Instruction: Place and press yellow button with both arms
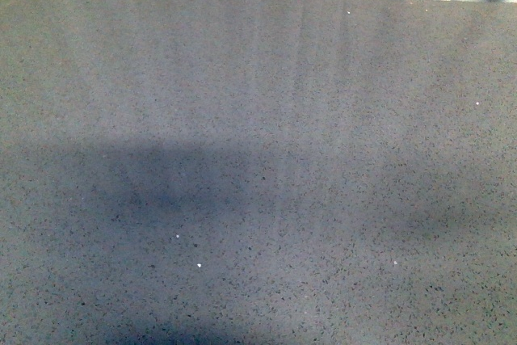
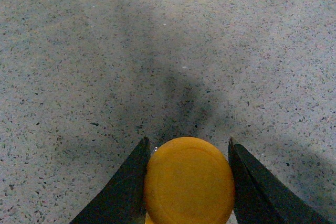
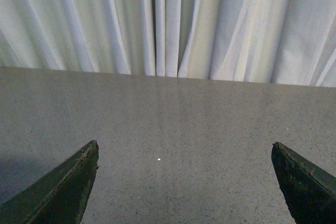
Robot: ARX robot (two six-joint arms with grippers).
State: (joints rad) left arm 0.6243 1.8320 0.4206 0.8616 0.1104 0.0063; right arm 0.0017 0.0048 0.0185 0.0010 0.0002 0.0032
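Observation:
In the left wrist view my left gripper (image 2: 188,145) is shut on the yellow button (image 2: 189,181). Its round orange-yellow cap fills the gap between the two dark fingers (image 2: 126,187). The button's body is hidden under the cap. It is held above the speckled grey table (image 2: 157,51), where its shadow falls. In the right wrist view my right gripper (image 3: 185,148) is open wide and empty, its dark fingertips (image 3: 79,177) far apart over the table. Neither arm nor the button shows in the front view.
The front view shows the speckled grey table (image 1: 323,119) with arm shadows at the lower left. White pleated curtains (image 3: 168,19) hang behind the table's far edge (image 3: 168,77).

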